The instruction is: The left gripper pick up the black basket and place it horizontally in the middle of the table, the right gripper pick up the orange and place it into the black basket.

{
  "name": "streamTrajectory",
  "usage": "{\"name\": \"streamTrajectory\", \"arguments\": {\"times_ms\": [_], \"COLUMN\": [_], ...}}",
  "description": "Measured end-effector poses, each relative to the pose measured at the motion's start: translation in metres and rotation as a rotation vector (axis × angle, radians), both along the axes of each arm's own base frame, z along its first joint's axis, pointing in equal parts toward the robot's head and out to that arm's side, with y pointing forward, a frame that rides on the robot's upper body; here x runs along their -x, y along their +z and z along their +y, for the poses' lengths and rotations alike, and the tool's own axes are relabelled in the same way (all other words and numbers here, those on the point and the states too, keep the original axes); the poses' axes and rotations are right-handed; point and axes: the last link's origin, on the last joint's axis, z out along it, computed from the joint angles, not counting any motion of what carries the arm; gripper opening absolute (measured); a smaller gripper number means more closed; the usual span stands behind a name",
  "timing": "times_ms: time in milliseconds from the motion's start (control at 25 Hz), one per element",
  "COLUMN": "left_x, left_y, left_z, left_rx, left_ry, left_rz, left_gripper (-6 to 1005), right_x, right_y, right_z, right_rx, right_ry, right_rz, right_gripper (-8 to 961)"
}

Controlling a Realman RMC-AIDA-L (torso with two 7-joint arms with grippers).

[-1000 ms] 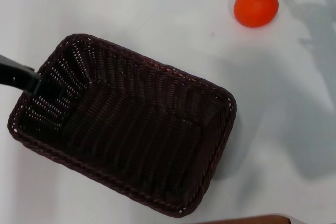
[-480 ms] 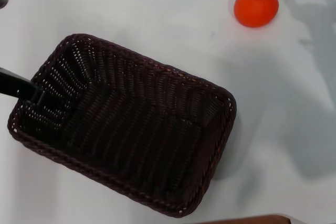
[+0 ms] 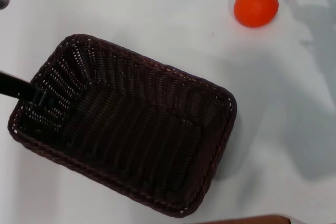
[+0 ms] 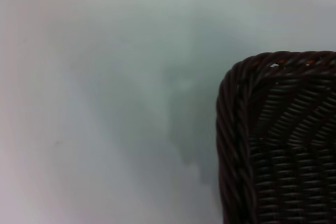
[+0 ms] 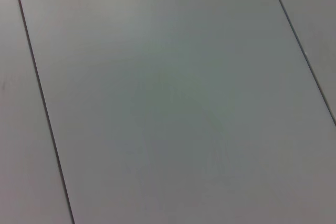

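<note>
The left gripper (image 3: 32, 94) enters from the table's left edge as one flat black finger whose tip lies at the inner face of the black basket's (image 3: 131, 129) left short wall, just below the braided rim. A second finger is not visible, so whether the fingers are apart, together, or clamped on the wall cannot be told. The basket rests on the table (image 3: 157, 19) left of centre toward the near edge, open side up. Its long axis is skewed, running from the left edge down toward the near right. In the left wrist view, one rounded corner of the basket (image 4: 278, 140) shows its twisted rim above bare white table (image 4: 105, 103). The orange (image 3: 256, 5) pear stands upright near the far right corner, its stem pointing to the far edge, well apart from the basket. The right gripper does not appear. The right wrist view shows only pale panels (image 5: 168, 108) divided by thin dark seams.
</note>
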Motion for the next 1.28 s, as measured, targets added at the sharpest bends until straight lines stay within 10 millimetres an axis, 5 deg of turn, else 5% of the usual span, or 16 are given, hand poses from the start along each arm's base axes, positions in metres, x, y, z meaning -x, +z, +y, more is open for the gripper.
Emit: {"name": "streamTrajectory", "arguments": {"times_ms": [480,800,1280], "left_x": [0.003,0.011,0.004], "left_y": [0.023,0.035,0.011], "left_z": [0.009,0.001,-0.016], "left_rx": [-0.215,-0.375,-0.384], "left_ry": [0.161,0.338,0.432], "left_rz": [-0.137,-0.266,-0.330], "left_gripper": [173,168,152], "right_x": [-0.001,-0.005,-0.006], "right_y": [0.002,0.001,0.002], "right_z": [-0.001,0.013,0.022], "right_rx": [-0.015,0.013,0.003], "right_ry": [-0.009,-0.058,-0.092], "right_rz": [-0.002,-0.001,-0.041], "right_gripper": [941,942,932]}}
